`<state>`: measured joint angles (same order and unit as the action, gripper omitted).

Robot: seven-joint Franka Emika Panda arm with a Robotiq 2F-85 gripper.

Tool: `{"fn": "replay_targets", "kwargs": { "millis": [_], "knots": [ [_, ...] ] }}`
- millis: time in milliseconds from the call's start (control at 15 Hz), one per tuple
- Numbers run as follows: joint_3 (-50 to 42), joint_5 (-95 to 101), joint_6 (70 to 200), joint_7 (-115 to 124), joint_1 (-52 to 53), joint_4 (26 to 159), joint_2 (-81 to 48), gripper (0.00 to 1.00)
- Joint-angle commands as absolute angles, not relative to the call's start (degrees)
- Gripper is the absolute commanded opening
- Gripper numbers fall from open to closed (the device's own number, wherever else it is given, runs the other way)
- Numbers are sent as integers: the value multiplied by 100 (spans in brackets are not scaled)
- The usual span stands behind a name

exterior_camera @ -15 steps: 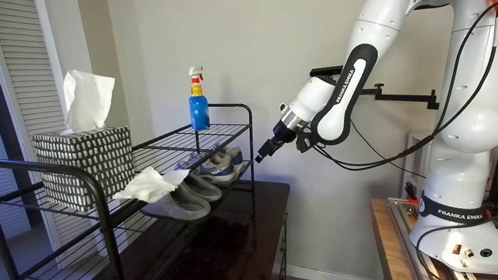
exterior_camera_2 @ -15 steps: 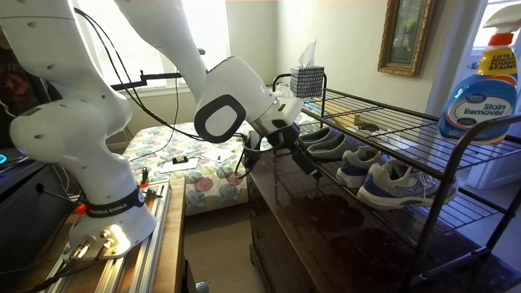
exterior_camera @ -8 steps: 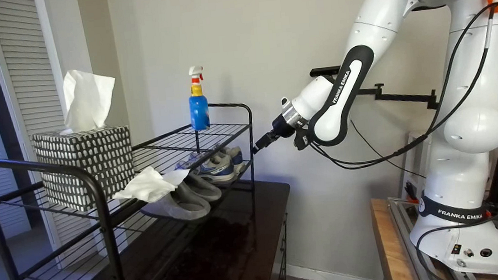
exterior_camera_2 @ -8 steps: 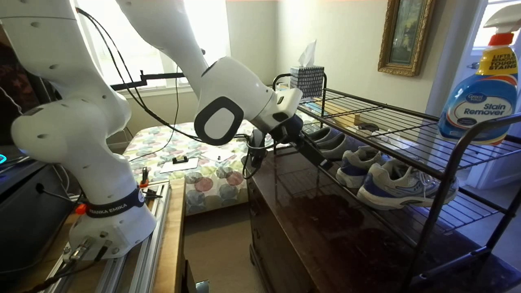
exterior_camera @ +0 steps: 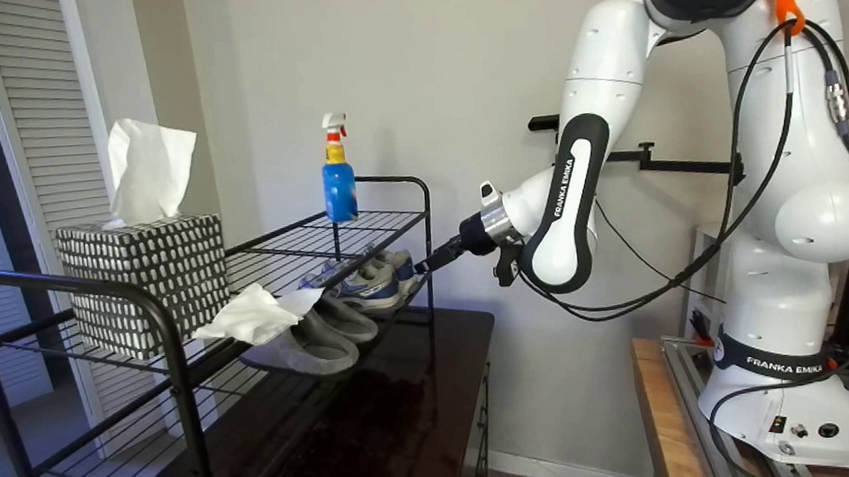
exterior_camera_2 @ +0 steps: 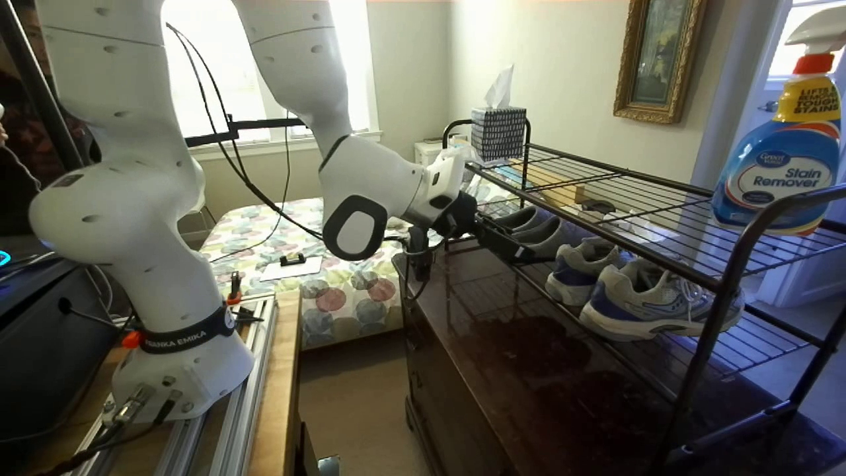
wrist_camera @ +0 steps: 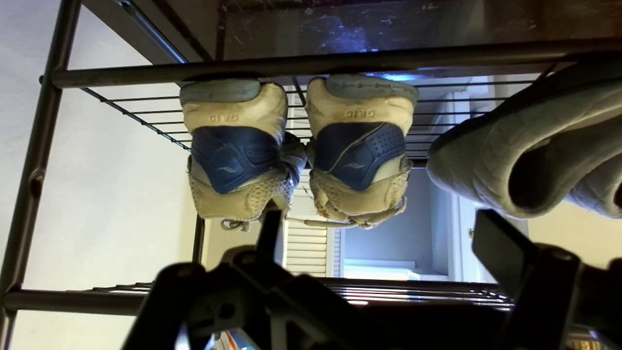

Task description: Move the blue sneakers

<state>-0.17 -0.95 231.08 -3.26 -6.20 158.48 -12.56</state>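
Note:
The blue sneakers, grey-beige with dark blue heels and pale laces, stand side by side on the rack's lower shelf. They show in both exterior views [exterior_camera: 371, 288] [exterior_camera_2: 651, 301]. In the wrist view, which stands upside down, both heels face me, one sneaker [wrist_camera: 362, 146] beside the other sneaker [wrist_camera: 233, 150]. My gripper [wrist_camera: 378, 216] is open and empty, its fingers wide apart. It points at the rack's front between the two shelves [exterior_camera: 421, 267] [exterior_camera_2: 525, 252]. One finger lines up with the gap between the sneakers, the other with the side near the grey shoes. I see no contact with the sneakers.
Plain grey slip-on shoes [exterior_camera: 319, 348] [wrist_camera: 476, 150] stand beside the sneakers on the lower shelf. The black wire rack [wrist_camera: 291, 68] has a front bar and end posts. A spray bottle [exterior_camera: 340, 192], tissue box [exterior_camera: 144, 286] and loose tissue [exterior_camera: 254, 315] are on its top shelf. A dark dresser [exterior_camera_2: 529, 370] lies below.
My gripper has moved towards the rack and tilted up from a downward slant to a gentler one. The upper arm and elbow have shifted. The shoes and rack have not moved.

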Motion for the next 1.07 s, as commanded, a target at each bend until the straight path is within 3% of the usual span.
{"fn": "replay_targets", "kwargs": {
  "millis": [0, 333, 733, 1000],
  "knots": [
    [-115, -564, 23927, -399, -294, 15789, -1783, 100],
    [-193, -942, 24505, -190, -245, 15641, -2166, 100],
    [-239, -846, 24123, -205, -282, 15655, -1940, 100],
    [-386, 257, 24001, -186, -558, 15379, -1946, 100]
  ]
}}
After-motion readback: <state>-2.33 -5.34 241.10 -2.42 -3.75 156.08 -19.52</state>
